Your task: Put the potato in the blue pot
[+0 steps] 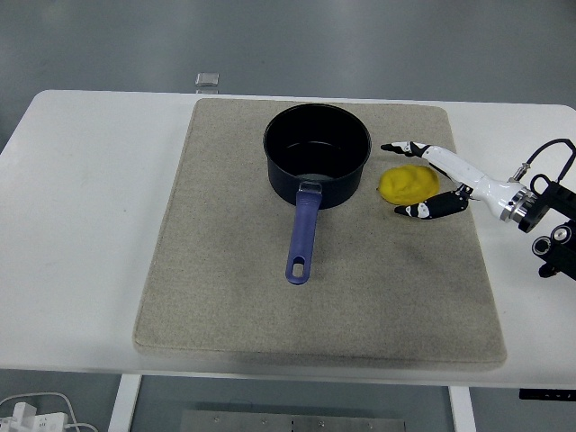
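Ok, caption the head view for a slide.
Right robot hand cups the potato beside the blue pot on the mat.

Right hand [430, 180] fingers [400, 147] around potato [408, 184]

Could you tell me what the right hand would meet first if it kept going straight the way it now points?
The right hand points left, its fingers flanking the yellow potato, so the potato would likely come first. Just beyond it stands the blue pot. How high the hand is above the mat is unclear.

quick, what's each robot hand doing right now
Left robot hand: not in view.
Right robot hand: open, fingers on both sides of the potato, no closed grasp yet.
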`<state>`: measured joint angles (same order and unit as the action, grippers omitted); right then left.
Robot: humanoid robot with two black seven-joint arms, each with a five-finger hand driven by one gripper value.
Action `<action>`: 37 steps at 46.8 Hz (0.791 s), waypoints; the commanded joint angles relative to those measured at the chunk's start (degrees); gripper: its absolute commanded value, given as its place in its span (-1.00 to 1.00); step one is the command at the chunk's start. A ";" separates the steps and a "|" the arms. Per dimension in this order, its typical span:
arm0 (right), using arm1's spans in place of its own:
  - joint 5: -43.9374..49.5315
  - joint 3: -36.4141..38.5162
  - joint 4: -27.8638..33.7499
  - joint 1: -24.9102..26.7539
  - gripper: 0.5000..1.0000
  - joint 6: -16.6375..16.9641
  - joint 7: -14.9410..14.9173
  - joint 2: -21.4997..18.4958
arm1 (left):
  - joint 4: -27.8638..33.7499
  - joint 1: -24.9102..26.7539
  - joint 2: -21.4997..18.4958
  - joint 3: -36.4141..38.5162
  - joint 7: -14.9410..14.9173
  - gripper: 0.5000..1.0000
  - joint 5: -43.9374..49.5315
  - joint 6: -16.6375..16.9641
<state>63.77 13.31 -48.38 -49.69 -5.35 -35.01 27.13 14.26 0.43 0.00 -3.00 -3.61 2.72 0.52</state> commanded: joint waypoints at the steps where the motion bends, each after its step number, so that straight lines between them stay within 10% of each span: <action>1: 0.12 -0.12 0.57 0.11 0.72 -0.19 0.01 -0.05 | 0.06 0.01 0.00 -0.08 0.00 0.98 0.00 0.00; 37: -0.67 0.05 7.86 0.03 0.71 0.34 0.01 -3.75 | 0.06 0.01 0.00 -0.08 0.00 0.97 0.00 0.00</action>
<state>63.15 13.41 -41.08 -49.54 -5.61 -34.99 23.38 14.33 0.46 0.00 -3.03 -3.61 2.72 0.53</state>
